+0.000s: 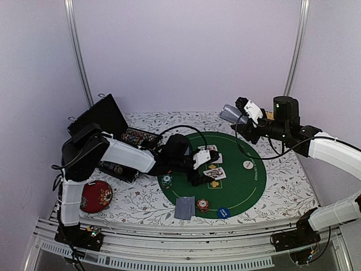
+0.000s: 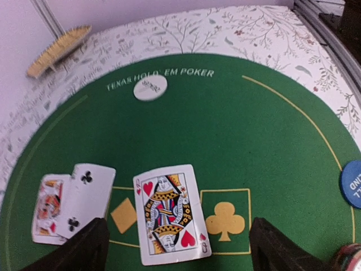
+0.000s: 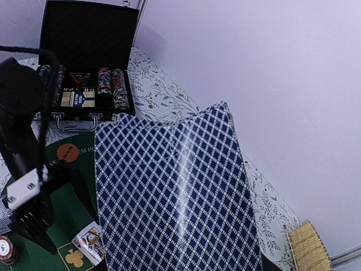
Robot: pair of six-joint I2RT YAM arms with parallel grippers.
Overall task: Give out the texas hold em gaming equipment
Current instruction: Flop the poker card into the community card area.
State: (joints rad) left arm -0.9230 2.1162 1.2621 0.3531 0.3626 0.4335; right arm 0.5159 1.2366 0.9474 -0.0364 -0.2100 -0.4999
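Green felt mat [image 1: 248, 186] already carries face-up cards [image 2: 87, 197] at its centre, with the queen of hearts [image 2: 169, 214] among them. Two face-down cards lie at 7 o'clock, a red chip stack [image 1: 203, 204] at 6 and a blue disc [image 1: 223, 213] at 5. Over the queen the left tool [image 2: 177, 243] stands wide and empty. The right tool [image 1: 238, 116] holds blue-backed cards [image 3: 175, 197] beyond 1 o'clock, so more dealing seems left.
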